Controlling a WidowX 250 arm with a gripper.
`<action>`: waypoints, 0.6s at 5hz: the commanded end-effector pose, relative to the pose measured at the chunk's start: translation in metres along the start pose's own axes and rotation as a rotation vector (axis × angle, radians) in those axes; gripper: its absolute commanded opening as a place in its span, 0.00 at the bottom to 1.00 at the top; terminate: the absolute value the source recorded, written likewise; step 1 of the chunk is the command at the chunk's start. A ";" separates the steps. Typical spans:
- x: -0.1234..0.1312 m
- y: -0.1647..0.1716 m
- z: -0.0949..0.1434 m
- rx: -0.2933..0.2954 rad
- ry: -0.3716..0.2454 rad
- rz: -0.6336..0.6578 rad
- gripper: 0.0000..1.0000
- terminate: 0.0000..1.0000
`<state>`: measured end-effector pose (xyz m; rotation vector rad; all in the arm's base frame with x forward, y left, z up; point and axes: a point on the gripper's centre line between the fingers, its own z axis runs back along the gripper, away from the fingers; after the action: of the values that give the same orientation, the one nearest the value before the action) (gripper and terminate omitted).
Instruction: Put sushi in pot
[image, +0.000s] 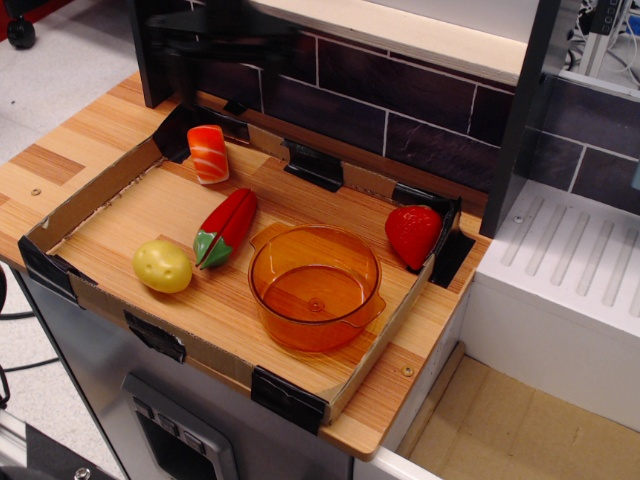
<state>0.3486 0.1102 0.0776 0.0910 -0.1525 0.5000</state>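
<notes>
The sushi (208, 153), orange with white stripes on a white rice block, stands at the back left of the cardboard tray (100, 185). The translucent orange pot (315, 285) sits empty in the front middle of the tray, apart from the sushi. My gripper is in view. It shows as a dark smear against the wall at the top left, blurred by its motion.
A red chili pepper (226, 227) lies between the sushi and the pot. A yellow potato (162, 265) sits front left and a red strawberry (413, 235) at the right tray wall. A dark brick wall (400, 105) backs the tray. A white sink unit (565, 275) stands to the right.
</notes>
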 end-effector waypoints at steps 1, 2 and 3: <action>0.019 0.024 -0.012 -0.003 -0.048 -0.012 1.00 0.00; 0.015 0.023 -0.024 -0.005 -0.029 -0.014 1.00 0.00; 0.011 0.028 -0.033 0.002 -0.019 -0.013 1.00 0.00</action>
<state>0.3464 0.1391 0.0367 0.0911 -0.1326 0.4861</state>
